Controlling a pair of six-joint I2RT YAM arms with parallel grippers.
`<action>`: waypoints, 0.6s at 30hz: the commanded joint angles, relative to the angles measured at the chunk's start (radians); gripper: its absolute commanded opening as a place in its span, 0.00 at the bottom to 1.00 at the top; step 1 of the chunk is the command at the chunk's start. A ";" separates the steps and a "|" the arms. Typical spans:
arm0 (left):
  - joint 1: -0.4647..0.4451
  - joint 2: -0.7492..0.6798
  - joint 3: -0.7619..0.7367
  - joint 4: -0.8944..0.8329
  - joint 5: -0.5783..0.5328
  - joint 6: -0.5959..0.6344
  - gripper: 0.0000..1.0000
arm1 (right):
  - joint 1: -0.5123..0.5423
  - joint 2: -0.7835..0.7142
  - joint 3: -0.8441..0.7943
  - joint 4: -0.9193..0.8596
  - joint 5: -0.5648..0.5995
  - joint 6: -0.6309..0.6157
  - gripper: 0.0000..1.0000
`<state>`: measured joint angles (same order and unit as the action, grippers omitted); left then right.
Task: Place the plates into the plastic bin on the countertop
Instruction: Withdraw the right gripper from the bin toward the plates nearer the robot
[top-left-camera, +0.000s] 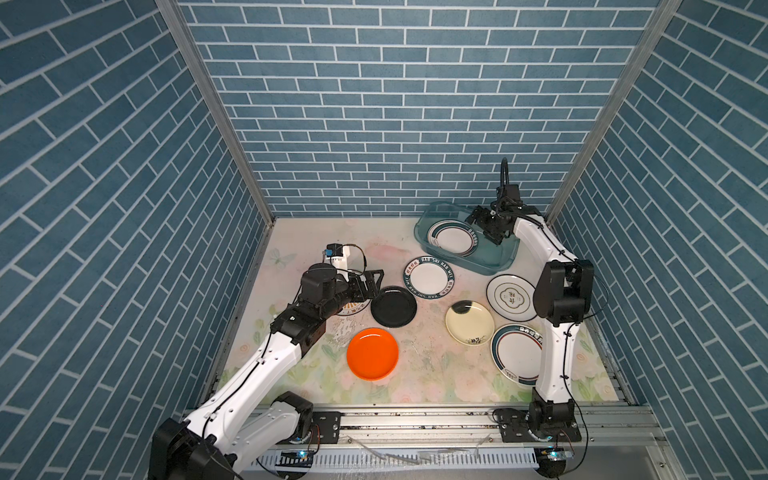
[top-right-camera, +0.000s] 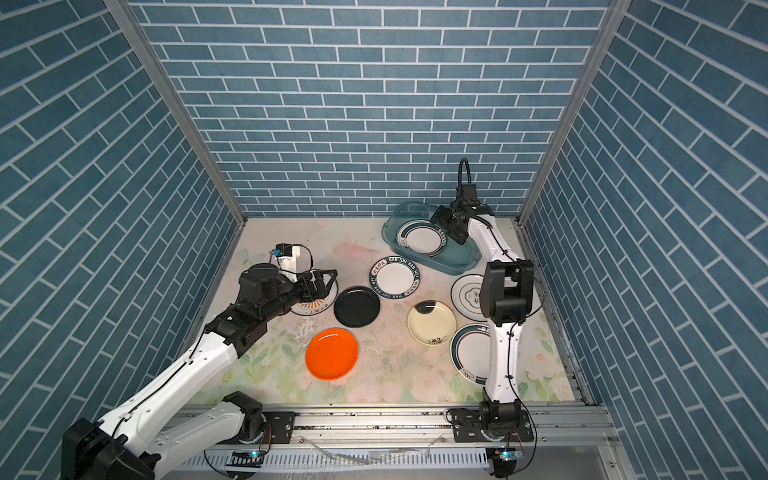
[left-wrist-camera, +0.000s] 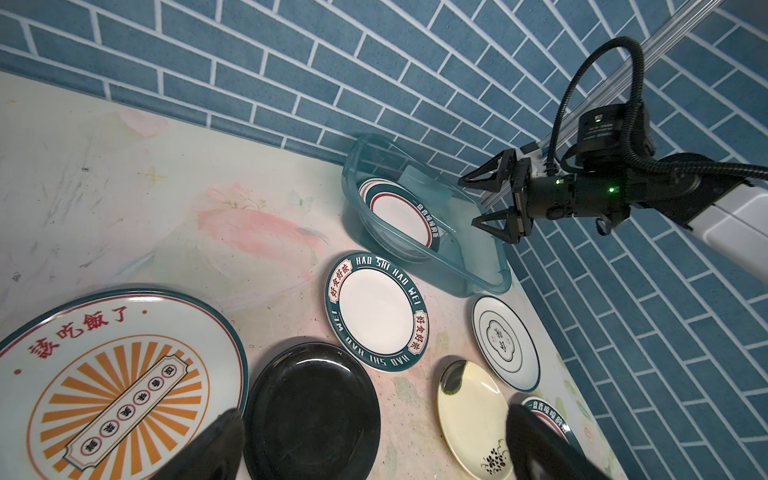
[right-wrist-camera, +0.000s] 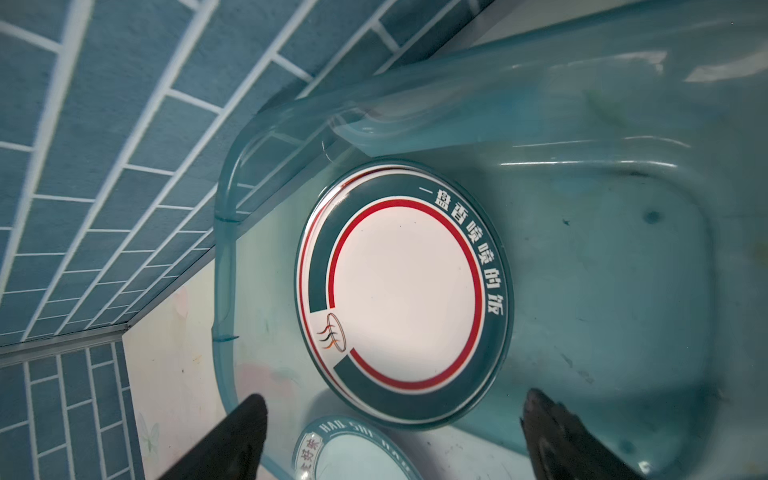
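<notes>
The teal plastic bin stands at the back right of the countertop. Inside it lies a white plate with a teal and red rim, stacked on another plate whose edge just shows. My right gripper hovers over the bin, open and empty. Several plates lie on the countertop: lettered rim, black, orange, cream. My left gripper is open and empty, high over the black plate's left edge and a sunburst plate.
A white plate with a clover outline and a teal-rimmed plate lie beside the right arm, which partly hides them. Blue brick walls close in three sides. A grey metal rail runs along the front.
</notes>
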<state>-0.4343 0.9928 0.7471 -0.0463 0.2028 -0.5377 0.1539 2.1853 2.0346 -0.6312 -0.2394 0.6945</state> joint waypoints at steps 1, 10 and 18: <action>0.005 -0.018 -0.017 0.013 -0.004 -0.007 1.00 | -0.013 -0.098 -0.029 -0.054 -0.003 -0.060 0.96; 0.005 -0.006 -0.018 0.034 0.019 -0.004 1.00 | -0.095 -0.450 -0.401 -0.074 0.022 -0.100 0.96; 0.006 0.045 -0.029 0.109 0.092 -0.018 1.00 | -0.136 -0.960 -0.928 -0.124 0.135 0.045 0.96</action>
<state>-0.4339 1.0130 0.7372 0.0082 0.2512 -0.5491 0.0082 1.3357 1.1961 -0.6918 -0.1665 0.6647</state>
